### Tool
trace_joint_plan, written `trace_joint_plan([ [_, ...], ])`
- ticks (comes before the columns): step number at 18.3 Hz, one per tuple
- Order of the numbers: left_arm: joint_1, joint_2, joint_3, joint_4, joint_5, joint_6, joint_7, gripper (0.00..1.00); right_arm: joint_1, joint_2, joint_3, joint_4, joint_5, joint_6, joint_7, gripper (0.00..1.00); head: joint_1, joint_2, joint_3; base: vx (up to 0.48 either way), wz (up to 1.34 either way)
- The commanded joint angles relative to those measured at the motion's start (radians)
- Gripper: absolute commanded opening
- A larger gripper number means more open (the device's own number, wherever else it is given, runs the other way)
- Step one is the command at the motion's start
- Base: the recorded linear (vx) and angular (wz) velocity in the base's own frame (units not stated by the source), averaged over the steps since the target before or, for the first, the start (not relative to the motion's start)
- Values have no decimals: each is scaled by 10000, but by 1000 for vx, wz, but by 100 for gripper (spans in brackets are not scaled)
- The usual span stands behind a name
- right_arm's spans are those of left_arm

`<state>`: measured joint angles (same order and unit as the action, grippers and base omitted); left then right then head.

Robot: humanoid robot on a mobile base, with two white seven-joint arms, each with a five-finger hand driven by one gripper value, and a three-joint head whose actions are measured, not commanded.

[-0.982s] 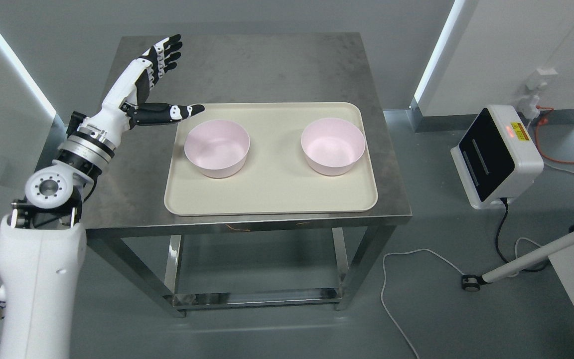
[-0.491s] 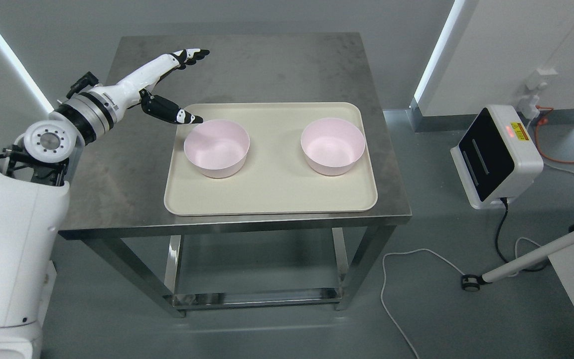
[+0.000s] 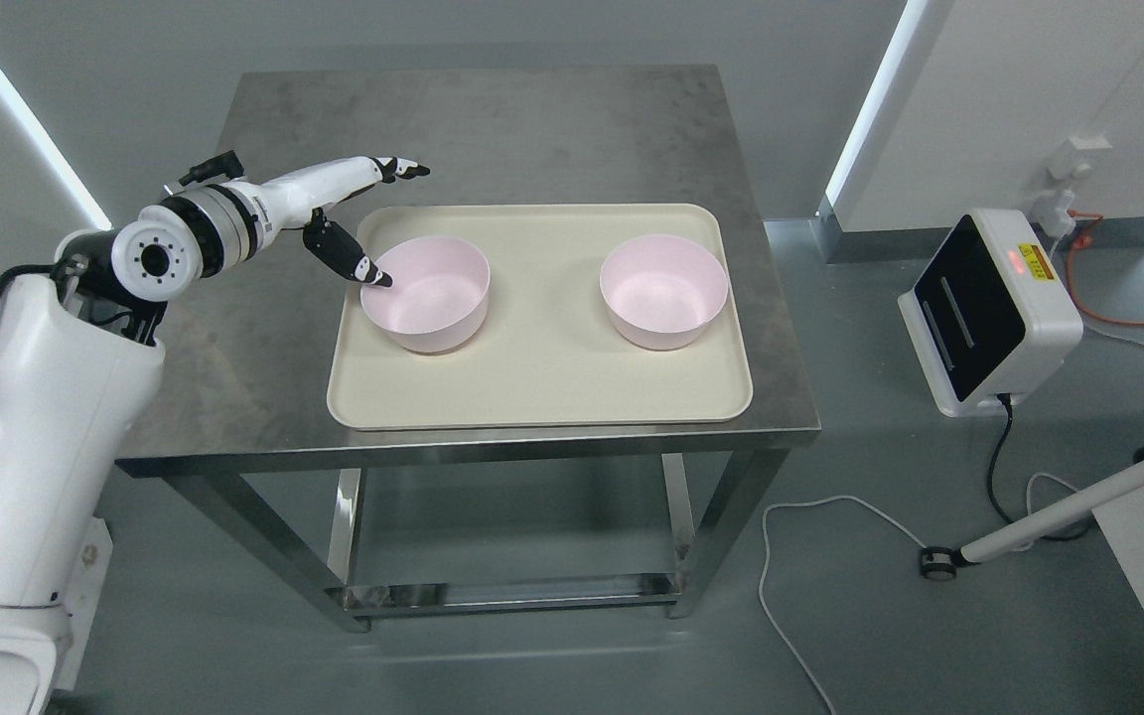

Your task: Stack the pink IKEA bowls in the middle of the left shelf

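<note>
1. On the tray (image 3: 532, 397), left side: left hand (image 3: 349, 214) spread, thumb touching the near bowl (image 3: 428, 295); nothing gripped.
2. Right of it, the second bowl (image 3: 663, 291) waits.
3. You're at the grasp step; close on the rim next.

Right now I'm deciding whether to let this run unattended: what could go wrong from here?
The left hand is open, its thumb at the rim of the left pink bowl. A thin rim pinch may slip or tip the bowl. A push could slide it across the smooth tray toward the right pink bowl.
</note>
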<state>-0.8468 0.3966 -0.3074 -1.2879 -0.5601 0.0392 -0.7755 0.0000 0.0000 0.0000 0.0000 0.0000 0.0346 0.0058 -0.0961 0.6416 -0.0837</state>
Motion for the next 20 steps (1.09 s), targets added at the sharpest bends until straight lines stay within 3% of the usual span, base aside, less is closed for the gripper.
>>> trace_joint_plan([
  [1, -368, 53, -1252, 990, -412, -23, -390, 89, 291, -175, -107, -337, 0, 6, 3, 100, 0, 0, 0, 0, 0],
  [8, -705, -437, -1130, 990, -397, -23, -621, 67, 291, -175, -108, -337, 0, -9, 3, 100, 0, 0, 0, 0, 0],
  [15, -782, -913, -976, 684, -320, -54, -820, 64, 291, -175, -123, -337, 0, 6, 3, 100, 0, 0, 0, 0, 0],
  [17, -782, -807, -930, 684, -351, -176, -835, 56, 291, -175, -123, -337, 0, 6, 3, 100, 0, 0, 0, 0, 0],
  [18, -752, -669, -976, 699, -396, -435, -835, 46, 291, -175, -108, -337, 0, -9, 3, 100, 0, 0, 0, 0, 0],
  [20, -690, -500, -976, 745, -412, -743, -835, 43, 291, -175, -107, -337, 0, 6, 3, 100, 0, 0, 0, 0, 0],
])
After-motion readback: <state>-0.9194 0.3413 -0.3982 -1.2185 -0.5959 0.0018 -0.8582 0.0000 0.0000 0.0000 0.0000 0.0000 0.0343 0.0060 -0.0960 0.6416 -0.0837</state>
